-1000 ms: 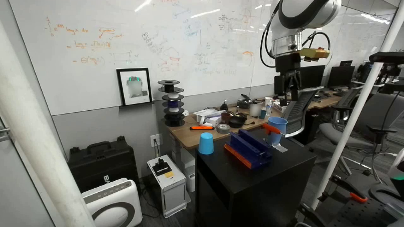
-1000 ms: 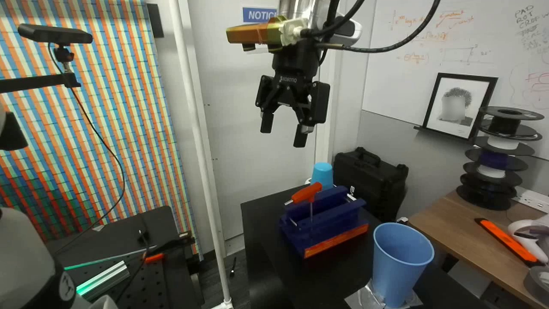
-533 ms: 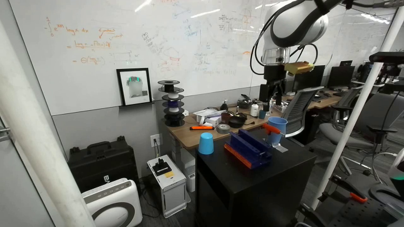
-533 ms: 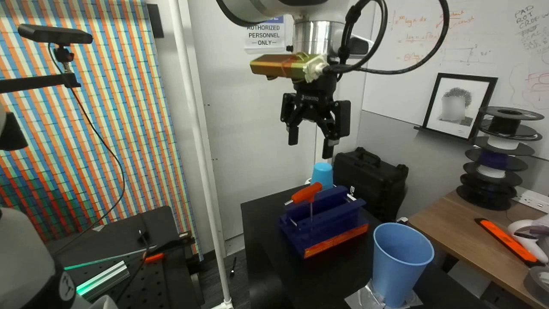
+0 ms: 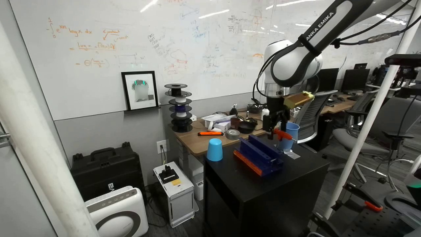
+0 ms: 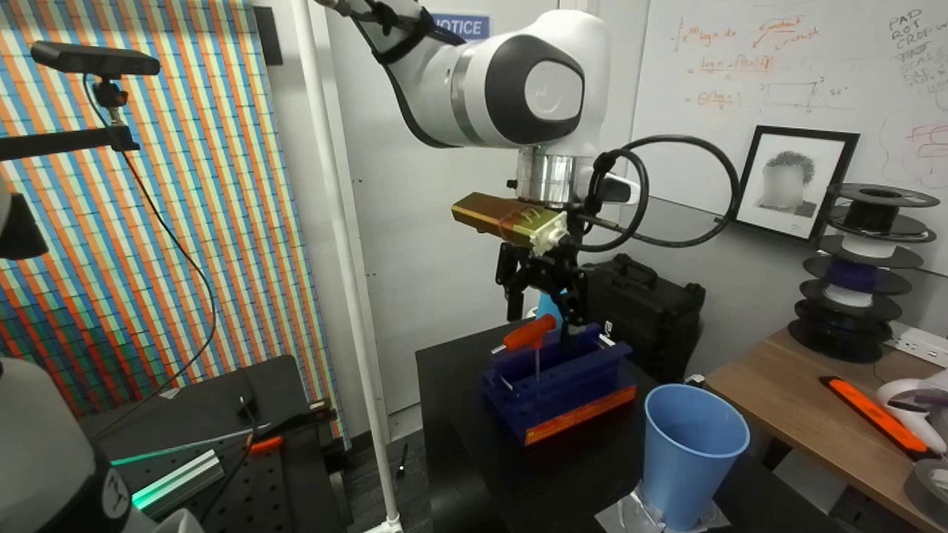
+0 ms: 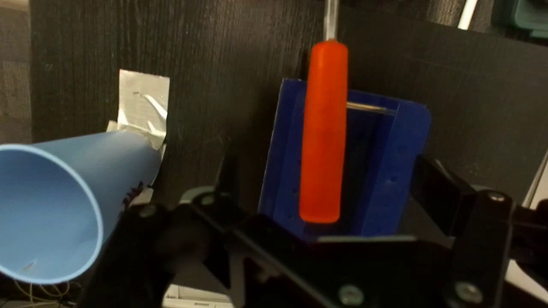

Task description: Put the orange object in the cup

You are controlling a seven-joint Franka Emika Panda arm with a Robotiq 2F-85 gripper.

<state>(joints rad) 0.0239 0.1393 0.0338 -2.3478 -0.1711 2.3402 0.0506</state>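
Observation:
The orange object is a T-handled tool (image 6: 529,333) with a thin metal shaft, standing upright in the dark blue tray (image 6: 585,400). Its orange handle also shows in an exterior view (image 5: 283,134) and in the wrist view (image 7: 324,132). The light blue cup (image 6: 692,451) stands upright, taped down beside the tray; it also shows in the wrist view (image 7: 124,158). My gripper (image 6: 543,320) is open and empty, pointing down at the handle. In the wrist view my fingers (image 7: 332,184) are wide apart, either side of the handle's near end, not touching it.
A brighter blue cup (image 5: 214,149) stands upside down at the black cabinet's (image 5: 227,174) far corner, behind the tray. A wooden desk (image 5: 197,141) with tape, spools and other clutter adjoins the cabinet. A white pole (image 6: 348,244) rises beside the cabinet.
My open gripper has come down from well above the cabinet to just over the orange handle. The tool, tray and cups have not moved.

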